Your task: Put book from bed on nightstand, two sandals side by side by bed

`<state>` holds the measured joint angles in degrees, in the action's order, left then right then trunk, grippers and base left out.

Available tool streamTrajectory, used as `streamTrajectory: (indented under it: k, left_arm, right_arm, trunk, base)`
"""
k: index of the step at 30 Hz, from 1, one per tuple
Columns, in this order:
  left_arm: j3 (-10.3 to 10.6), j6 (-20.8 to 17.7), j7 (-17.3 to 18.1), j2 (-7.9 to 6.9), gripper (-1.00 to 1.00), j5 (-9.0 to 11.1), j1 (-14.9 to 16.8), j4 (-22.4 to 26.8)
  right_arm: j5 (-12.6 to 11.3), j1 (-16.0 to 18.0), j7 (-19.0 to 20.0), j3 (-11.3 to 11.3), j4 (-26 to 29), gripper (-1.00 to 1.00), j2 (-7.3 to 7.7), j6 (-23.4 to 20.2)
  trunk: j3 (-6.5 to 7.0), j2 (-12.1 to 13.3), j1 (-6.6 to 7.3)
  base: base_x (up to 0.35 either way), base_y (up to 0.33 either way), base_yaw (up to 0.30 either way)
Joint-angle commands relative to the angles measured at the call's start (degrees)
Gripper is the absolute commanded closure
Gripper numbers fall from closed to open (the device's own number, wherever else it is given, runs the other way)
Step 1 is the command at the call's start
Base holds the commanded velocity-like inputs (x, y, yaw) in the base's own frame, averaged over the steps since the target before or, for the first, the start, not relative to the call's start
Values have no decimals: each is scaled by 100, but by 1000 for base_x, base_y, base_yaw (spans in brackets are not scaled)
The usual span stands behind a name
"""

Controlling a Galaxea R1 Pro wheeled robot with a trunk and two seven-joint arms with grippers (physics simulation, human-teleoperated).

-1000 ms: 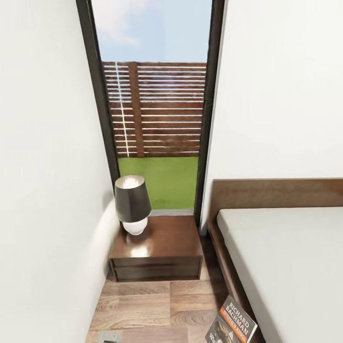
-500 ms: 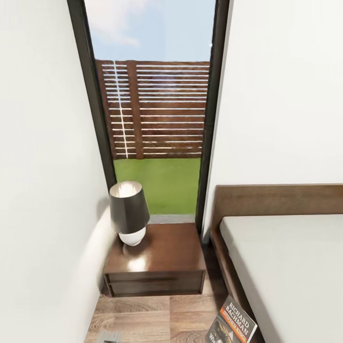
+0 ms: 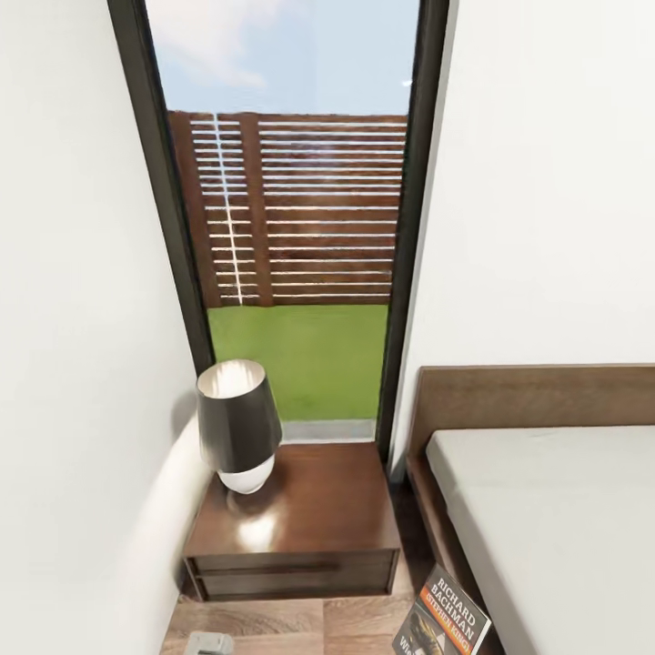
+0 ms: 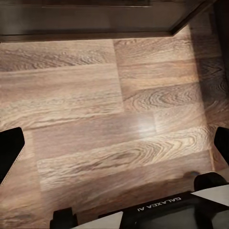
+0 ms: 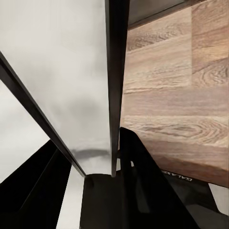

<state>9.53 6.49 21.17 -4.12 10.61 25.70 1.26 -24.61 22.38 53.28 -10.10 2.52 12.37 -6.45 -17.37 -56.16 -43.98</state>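
1. Below the window (image 3: 291,227), the head view shows the nightstand (image 3: 296,528) with a lamp (image 3: 238,426), beside the bed (image 3: 555,528).
2. Low in that view, the book (image 3: 443,620) stands tilted over the floor (image 3: 355,628).
3. Left gripper (image 4: 114,143): fingers wide apart over planks.
4. Right gripper (image 5: 88,162): seemingly clamped on the book's thin edge (image 5: 116,76).

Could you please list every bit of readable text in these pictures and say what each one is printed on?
"RICHARD BACHMAN": white lettering on the book cover, head view.
"GALAXEA AI": upside down on the left gripper body, left wrist view.
Orange band on the book: "STEPHEN KING".
Lettering on the right gripper body: too dim to read.
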Motion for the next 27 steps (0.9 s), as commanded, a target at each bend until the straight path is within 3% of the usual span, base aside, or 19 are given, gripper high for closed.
streamTrajectory:
  k: [1,21,27]
  left_arm:
    - [49,19,19,-1,-100,55,5,-5]
    - [49,19,19,-1,-100,55,5,-9]
    - [49,19,19,-1,-100,55,5,-9]
  right_arm:
    - [-71,3,15,-18,7,100,2,-58]
    - [-71,3,15,-18,5,100,2,-58]
    - [-71,3,15,-18,6,100,2,-58]
  trunk:
    - [-7,-4,-4]
    - [-7,-4,-4]
    - [-7,-4,-4]
  base:
    - [317,0,0]
    - [315,0,0]
    - [106,0,0]
